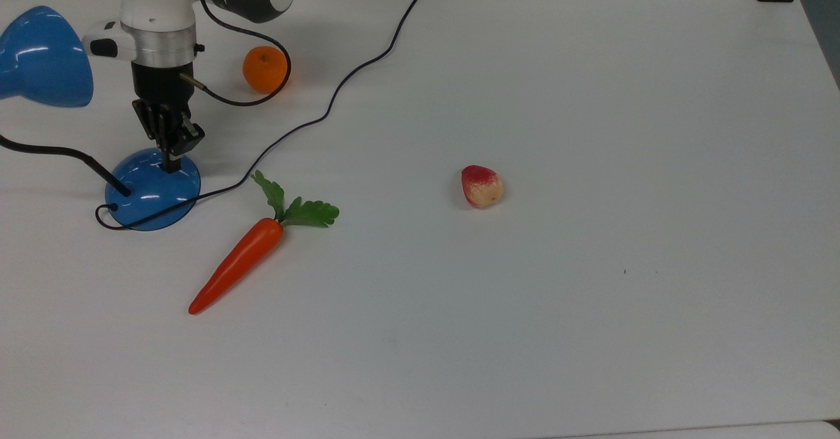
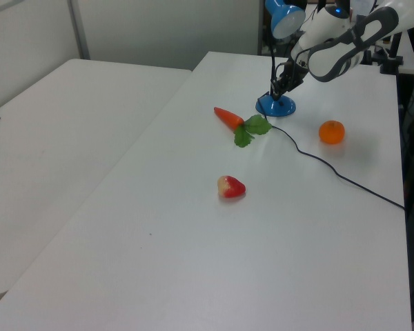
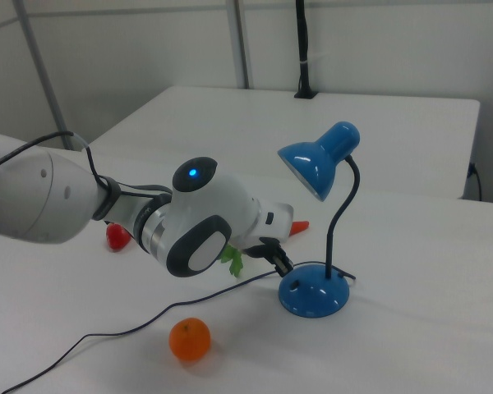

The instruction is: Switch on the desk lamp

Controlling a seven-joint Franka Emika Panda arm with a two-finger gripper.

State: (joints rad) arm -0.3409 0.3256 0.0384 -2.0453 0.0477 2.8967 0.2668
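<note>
Moving down over the desk lamp's [image 1: 152, 188] domed base near a corner of the white surface [image 1: 525, 294], the gripper [image 1: 172, 165] is clenched, fingertips just above the base's top.

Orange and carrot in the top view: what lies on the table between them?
In the top view, the lamp's black cord crosses the white table between the orange and the carrot; nothing else lies there.
</note>
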